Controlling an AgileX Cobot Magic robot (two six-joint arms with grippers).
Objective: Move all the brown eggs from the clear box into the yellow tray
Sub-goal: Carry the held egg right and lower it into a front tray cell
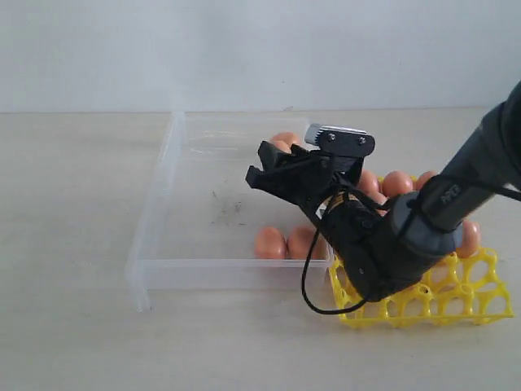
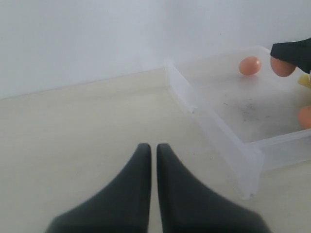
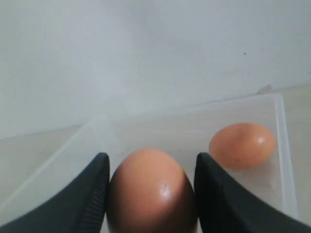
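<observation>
My right gripper [image 3: 153, 156] is shut on a brown egg [image 3: 151, 191], which fills the gap between both fingers. The exterior view shows this gripper [image 1: 260, 165] raised over the right half of the clear box [image 1: 236, 273], with its body hiding the held egg. Another egg [image 3: 242, 144] lies on the box floor by the far wall. Two eggs [image 1: 269, 243] [image 1: 301, 242] rest against the box's front wall. The yellow tray [image 1: 480, 301] sits right of the box and holds several eggs [image 1: 396, 183]. My left gripper [image 2: 151, 148] is shut and empty over bare table, left of the box.
The right arm [image 1: 423, 220] crosses over the tray and covers much of it. The box floor carries dark specks [image 1: 224, 208]. A pale wall stands behind the table.
</observation>
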